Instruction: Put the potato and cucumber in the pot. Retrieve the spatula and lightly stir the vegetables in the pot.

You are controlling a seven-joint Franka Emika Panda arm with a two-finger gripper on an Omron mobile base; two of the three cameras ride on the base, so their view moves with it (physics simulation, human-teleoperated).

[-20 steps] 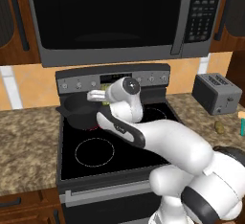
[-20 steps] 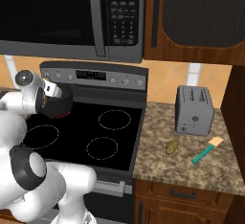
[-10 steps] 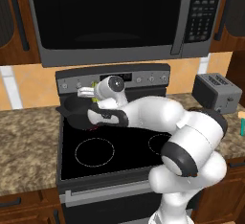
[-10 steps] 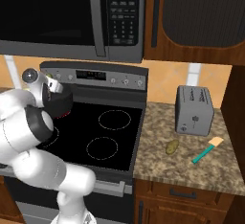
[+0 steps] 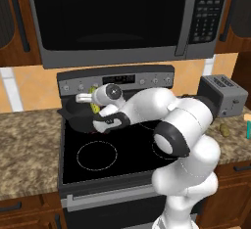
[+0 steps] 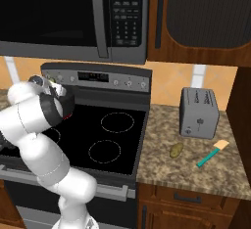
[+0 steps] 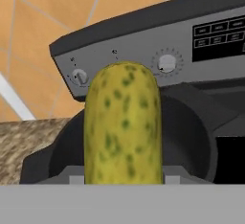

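Jaws: clamped on the cucumber [image 7: 123, 122], gripper [image 5: 91, 102] hanging right over the pot [image 5: 78, 114]
Stove: black glass cooktop [image 6: 110, 135], pot on back-left burner
Counter: speckled granite [image 6: 191, 167] with potato [image 6: 176, 149], spatula [image 6: 212, 153], toaster [image 6: 198, 112]
Above: microwave [image 5: 112, 17]

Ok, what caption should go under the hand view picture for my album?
The fingers hold a spotty yellow-green cucumber in front of the dark pot on the stove.
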